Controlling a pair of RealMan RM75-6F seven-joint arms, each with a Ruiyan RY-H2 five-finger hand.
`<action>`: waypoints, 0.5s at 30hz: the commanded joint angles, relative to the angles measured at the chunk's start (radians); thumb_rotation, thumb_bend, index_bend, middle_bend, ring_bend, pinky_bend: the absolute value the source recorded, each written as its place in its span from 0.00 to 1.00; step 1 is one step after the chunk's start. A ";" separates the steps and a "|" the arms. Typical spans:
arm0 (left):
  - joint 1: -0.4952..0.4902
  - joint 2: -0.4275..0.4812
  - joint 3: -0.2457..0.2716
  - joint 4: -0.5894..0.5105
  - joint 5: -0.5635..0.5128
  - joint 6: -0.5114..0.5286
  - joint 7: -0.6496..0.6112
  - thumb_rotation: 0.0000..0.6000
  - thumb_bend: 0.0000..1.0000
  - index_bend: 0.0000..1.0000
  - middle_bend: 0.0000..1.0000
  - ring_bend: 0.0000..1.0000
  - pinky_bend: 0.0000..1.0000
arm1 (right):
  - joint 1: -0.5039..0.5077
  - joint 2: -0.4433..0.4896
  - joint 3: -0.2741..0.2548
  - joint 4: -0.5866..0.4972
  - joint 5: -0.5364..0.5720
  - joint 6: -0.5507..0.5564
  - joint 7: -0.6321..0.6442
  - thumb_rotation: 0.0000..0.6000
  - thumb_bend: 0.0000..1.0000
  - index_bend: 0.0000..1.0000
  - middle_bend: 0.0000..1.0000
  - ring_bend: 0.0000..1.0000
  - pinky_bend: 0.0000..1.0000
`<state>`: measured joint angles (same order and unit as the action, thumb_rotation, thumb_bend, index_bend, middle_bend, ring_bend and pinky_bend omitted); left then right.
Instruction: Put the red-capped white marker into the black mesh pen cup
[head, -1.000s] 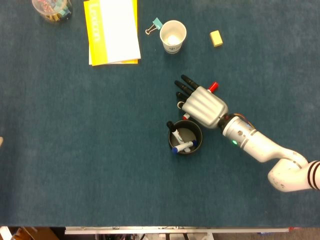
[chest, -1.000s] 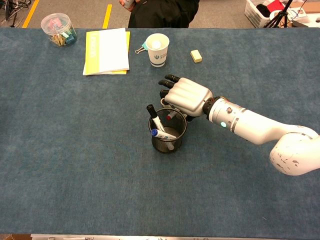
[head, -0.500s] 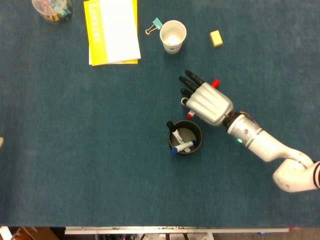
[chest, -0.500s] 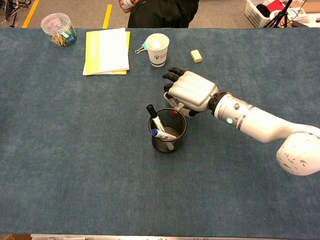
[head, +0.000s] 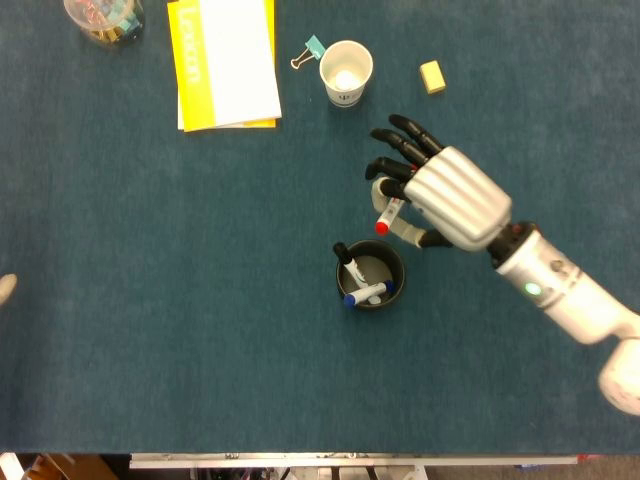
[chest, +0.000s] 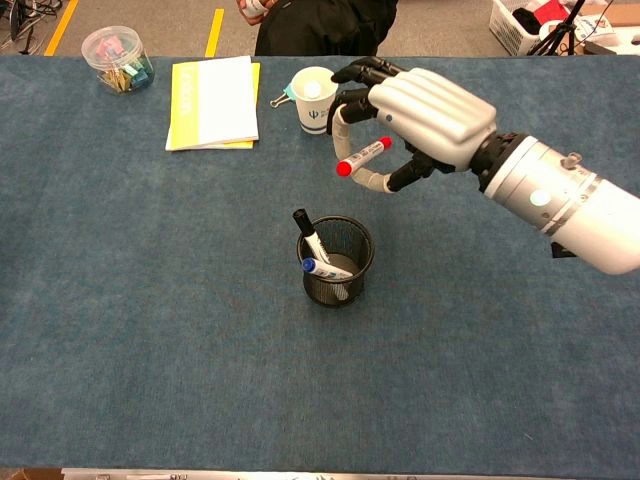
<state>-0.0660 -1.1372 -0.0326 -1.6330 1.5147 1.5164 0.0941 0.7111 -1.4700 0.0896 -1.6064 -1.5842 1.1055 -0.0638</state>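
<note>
cup (chest: 336, 262) holds two pens, below and apart from the right hand (chest: 425, 110), whose fingers (chest: 352, 100) pinch the red-capped marker (chest: 364, 155)

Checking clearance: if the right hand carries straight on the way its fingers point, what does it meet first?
Probably the white paper cup. The right hand, holding the red-capped white marker, points up-left toward it. The hand looks raised, so it may pass above the cup; depth is unclear.
</note>
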 joint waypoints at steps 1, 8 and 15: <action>-0.001 0.001 0.001 -0.004 0.003 -0.001 0.004 1.00 0.15 0.18 0.18 0.17 0.15 | -0.027 0.098 -0.025 -0.124 -0.035 0.025 0.152 1.00 0.32 0.65 0.38 0.10 0.00; -0.003 0.001 0.000 -0.010 0.001 -0.003 0.007 1.00 0.15 0.18 0.18 0.17 0.15 | -0.036 0.122 -0.077 -0.174 -0.046 -0.004 0.401 1.00 0.32 0.65 0.38 0.10 0.00; 0.002 0.006 0.000 -0.008 0.000 0.005 0.003 1.00 0.15 0.18 0.18 0.17 0.15 | -0.021 0.075 -0.090 -0.142 -0.062 -0.031 0.551 1.00 0.32 0.65 0.38 0.10 0.00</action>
<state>-0.0638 -1.1316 -0.0322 -1.6414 1.5147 1.5208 0.0972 0.6854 -1.3810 0.0087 -1.7564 -1.6374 1.0852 0.4657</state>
